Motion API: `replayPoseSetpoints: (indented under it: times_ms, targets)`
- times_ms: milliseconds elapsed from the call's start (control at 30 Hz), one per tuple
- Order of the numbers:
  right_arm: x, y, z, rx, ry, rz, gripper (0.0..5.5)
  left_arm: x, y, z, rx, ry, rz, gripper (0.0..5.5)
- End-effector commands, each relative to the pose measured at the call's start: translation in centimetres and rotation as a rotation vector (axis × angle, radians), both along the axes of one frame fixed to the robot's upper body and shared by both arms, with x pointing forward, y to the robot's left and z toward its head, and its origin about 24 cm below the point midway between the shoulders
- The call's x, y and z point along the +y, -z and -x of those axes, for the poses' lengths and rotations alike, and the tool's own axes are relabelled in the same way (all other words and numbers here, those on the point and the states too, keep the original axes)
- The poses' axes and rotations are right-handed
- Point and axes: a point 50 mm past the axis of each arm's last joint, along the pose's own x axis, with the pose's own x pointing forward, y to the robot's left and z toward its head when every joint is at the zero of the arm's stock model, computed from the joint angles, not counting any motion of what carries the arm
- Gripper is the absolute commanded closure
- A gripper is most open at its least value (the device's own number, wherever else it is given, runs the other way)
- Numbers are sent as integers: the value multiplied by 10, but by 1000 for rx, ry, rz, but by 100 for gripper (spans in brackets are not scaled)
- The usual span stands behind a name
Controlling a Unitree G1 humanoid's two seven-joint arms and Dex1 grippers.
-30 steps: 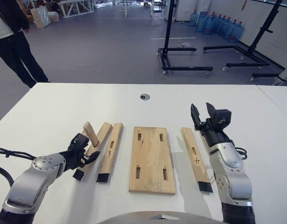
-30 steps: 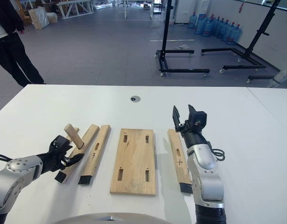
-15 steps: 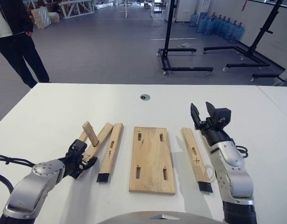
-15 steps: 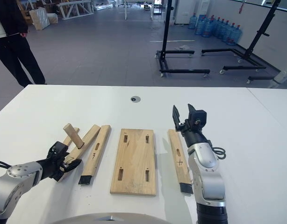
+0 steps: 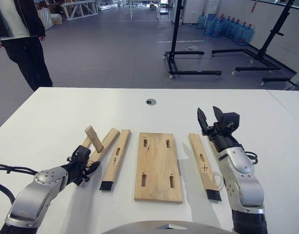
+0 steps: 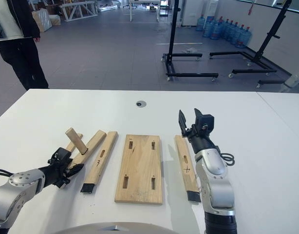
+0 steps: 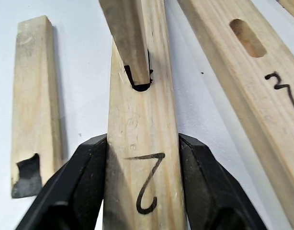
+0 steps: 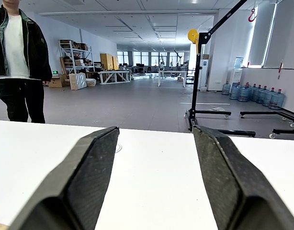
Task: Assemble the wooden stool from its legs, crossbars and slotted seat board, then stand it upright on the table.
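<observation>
- The slotted seat board (image 6: 139,168) lies flat in the middle of the white table (image 6: 247,146), four slots showing.
- Left of it lie two legs side by side: the inner leg (image 6: 100,159), black-capped at its near end, and the outer leg (image 6: 88,147).
- A short crossbar (image 6: 76,141) tilts up from the outer leg.
- The left gripper (image 6: 65,168) has its jaws clamped on the outer leg's near end.
- Right of the board lies a third leg (image 6: 186,165); beside its far end the right gripper (image 6: 191,122) stands raised, jaws apart.
</observation>
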Motion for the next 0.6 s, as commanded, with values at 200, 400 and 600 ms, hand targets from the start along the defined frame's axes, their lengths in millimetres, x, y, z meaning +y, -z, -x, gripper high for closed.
replayPoseSetpoints:
  times_ms: [200, 400, 600]
  targets:
    - [2, -10, -13, -30, -45, 19, 268, -22, -22, -35, -322, -151, 252, 346]
    - [12, -23, -35, -47, -233, 50, 268, -36, -58, -64, -523, -175, 499, 346]
    - [41, -37, -36, 40, -739, -362, 268, -70, -66, -67, -513, 131, 863, 346]
